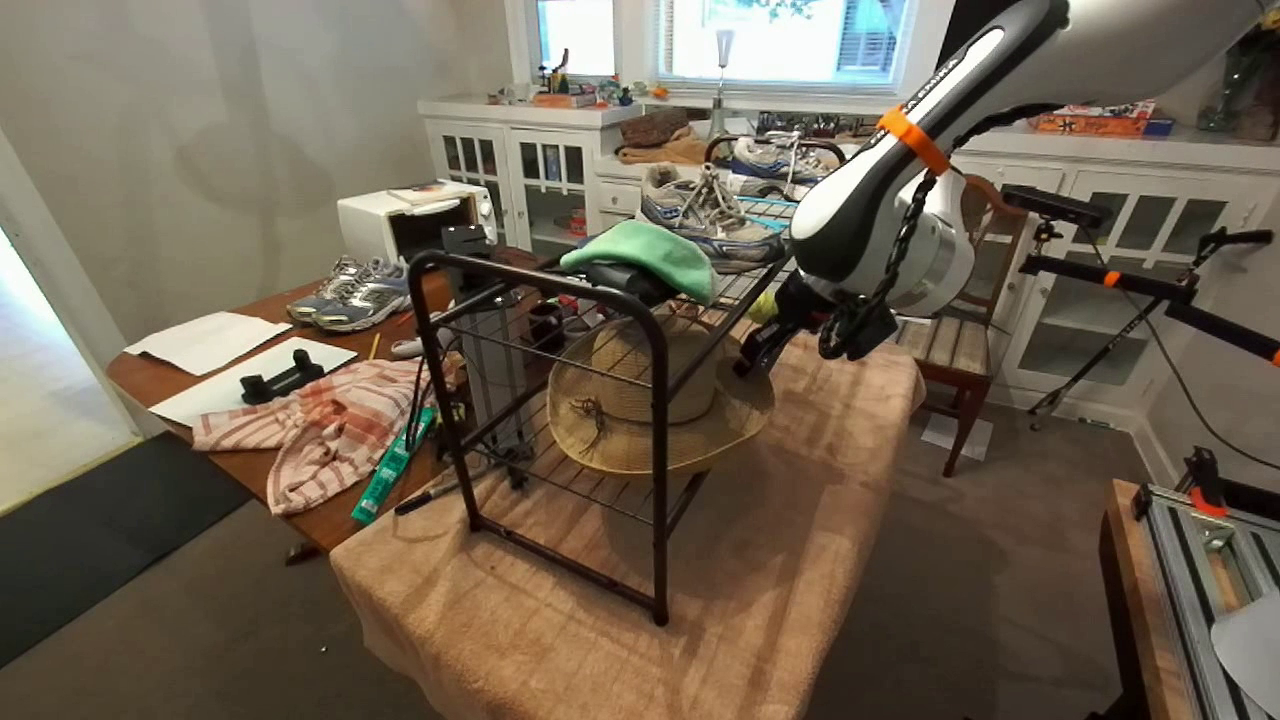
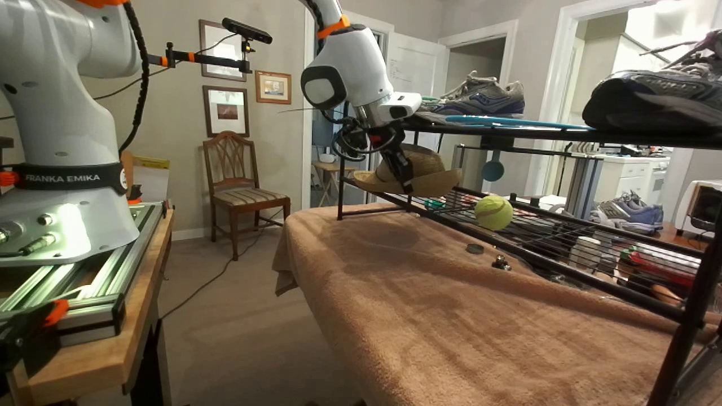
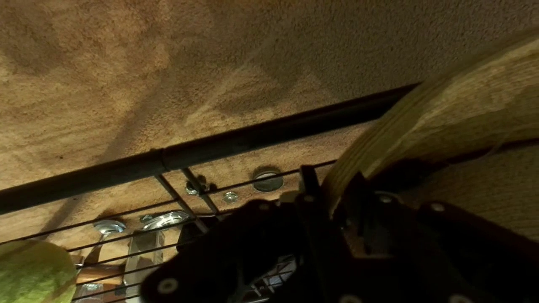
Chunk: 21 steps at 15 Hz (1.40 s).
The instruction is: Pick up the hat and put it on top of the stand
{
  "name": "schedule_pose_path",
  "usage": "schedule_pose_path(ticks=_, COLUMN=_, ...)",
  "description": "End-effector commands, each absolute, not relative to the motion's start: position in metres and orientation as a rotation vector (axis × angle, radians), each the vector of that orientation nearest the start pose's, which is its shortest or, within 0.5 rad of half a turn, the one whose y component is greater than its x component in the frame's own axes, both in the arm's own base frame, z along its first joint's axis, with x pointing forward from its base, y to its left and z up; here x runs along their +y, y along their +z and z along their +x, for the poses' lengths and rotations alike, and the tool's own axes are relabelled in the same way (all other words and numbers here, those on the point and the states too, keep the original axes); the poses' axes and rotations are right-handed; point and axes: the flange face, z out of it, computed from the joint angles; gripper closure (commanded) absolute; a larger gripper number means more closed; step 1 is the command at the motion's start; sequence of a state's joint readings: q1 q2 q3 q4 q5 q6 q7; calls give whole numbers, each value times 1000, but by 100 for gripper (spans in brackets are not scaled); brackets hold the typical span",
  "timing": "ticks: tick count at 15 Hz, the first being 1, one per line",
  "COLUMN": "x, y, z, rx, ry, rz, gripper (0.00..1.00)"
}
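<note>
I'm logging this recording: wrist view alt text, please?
A black gripper pinches a tan woven straw hat by its brim at right. Behind, a black metal rack crosses a brown plush cloth; lower left, a fuzzy yellow-green ball.

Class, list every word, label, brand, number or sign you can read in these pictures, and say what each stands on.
"FRANKA EMIKA": on the black band around the robot's base, in an exterior view.
"EMIKA", rest of the line unclear: on the arm, in an exterior view.
Too small or blurred to read: print on the long green box, the larger orange box, the gray shoe and the white door.
</note>
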<state>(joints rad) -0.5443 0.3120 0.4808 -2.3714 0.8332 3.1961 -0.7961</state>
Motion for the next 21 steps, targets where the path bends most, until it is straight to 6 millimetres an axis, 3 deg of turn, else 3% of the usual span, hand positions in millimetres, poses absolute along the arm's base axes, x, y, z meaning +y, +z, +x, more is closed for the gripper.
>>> schedule_pose_path(ticks=1, x=-94, y=247, z=513, rx=240, ry=-800, rz=-2920, gripper=100)
schedule_pose_path(ticks=4, x=-83, y=253, z=502, rx=241, ry=-760, rz=-2898, gripper=99)
schedule_pose_path(ticks=10, x=-65, y=255, z=451, rx=223, ry=-582, rz=-2845, gripper=99)
schedule_pose_path(ticks=17, x=-82, y=283, z=386, rx=335, ry=-584, rz=-2799, gripper=99)
schedule_pose_path(ticks=21, x=-87, y=312, z=352, rx=373, ry=-567, rz=-2734, gripper=99)
